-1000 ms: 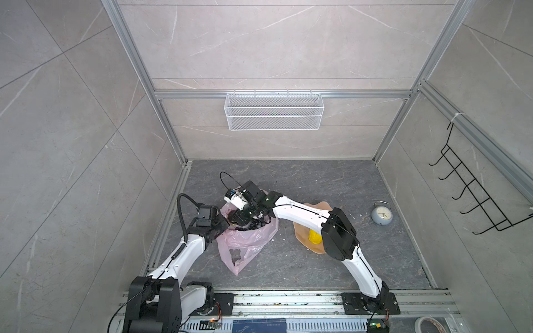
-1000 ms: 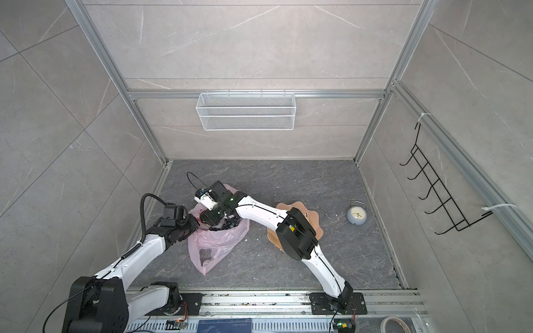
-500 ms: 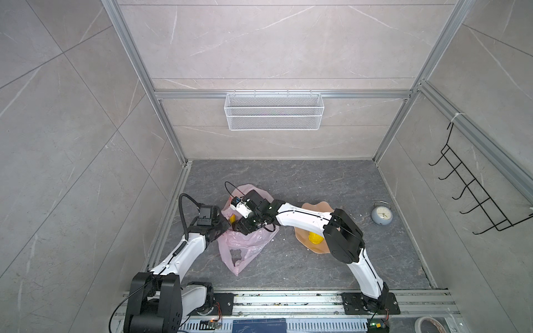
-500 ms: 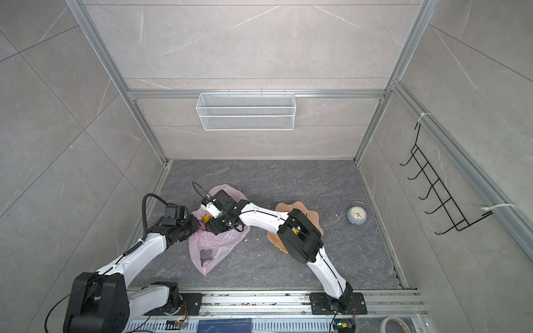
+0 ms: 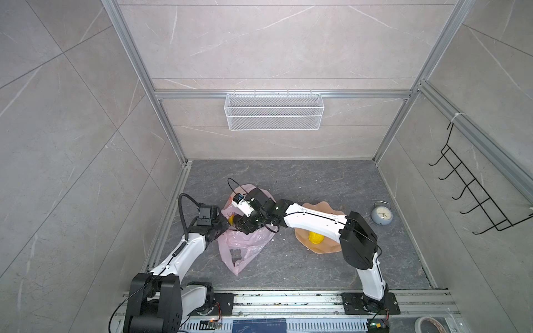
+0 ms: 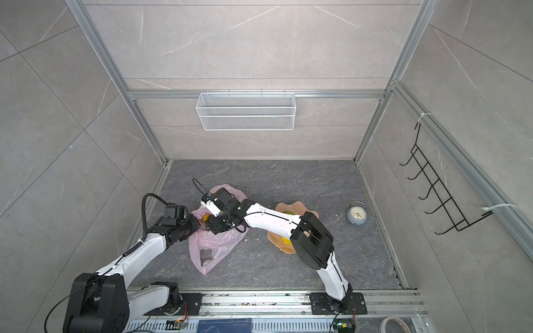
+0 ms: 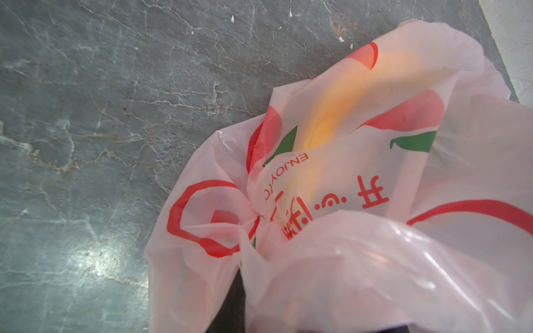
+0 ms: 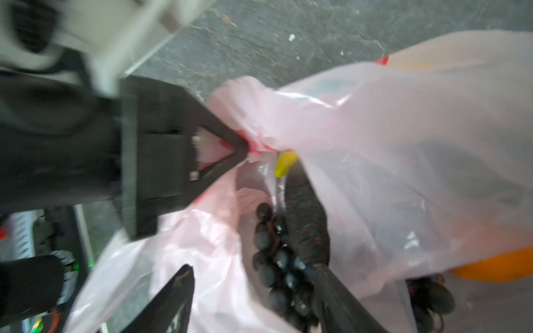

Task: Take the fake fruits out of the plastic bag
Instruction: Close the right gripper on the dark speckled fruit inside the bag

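The left claw (image 8: 242,148) pinched the rim of the flimsy plastic bag (image 8: 375,129) while the right claw (image 8: 252,269), spread, hung over the light, knobbly grape bunch (image 8: 277,276) (probably best gripped across its middle).

Plate (image 5: 328,247), clock (image 5: 381,215), wire basket (image 5: 274,115), perhaps tape (image 5: 419,324)

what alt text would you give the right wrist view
The right gripper, jaws open, reaches into the pale-pink plastic bag over a dark grape bunch. The left gripper pinches the bag's rim, holding the mouth open; a yellow fruit tip shows inside.
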You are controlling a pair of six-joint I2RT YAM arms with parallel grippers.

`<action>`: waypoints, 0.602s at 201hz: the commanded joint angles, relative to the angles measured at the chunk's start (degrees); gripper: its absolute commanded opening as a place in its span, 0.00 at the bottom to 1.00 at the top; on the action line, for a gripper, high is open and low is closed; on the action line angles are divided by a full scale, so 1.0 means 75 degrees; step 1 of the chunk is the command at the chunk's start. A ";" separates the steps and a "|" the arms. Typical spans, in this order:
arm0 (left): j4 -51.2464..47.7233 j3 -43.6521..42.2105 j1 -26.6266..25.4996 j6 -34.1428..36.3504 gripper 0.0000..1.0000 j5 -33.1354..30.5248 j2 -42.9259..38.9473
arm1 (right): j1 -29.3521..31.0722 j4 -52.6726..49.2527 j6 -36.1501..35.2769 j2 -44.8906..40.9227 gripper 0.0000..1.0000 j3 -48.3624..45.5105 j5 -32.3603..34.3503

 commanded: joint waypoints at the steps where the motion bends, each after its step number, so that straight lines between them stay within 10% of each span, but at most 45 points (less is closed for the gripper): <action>1: 0.0190 0.0042 0.0019 0.0198 0.19 0.0133 -0.0095 | 0.0103 0.0154 0.0261 -0.0185 0.64 -0.0227 -0.0229; 121: 0.0169 -0.0048 0.0020 0.0183 0.19 0.0083 -0.0296 | -0.0070 -0.0937 0.0123 0.2210 0.58 0.2515 0.0769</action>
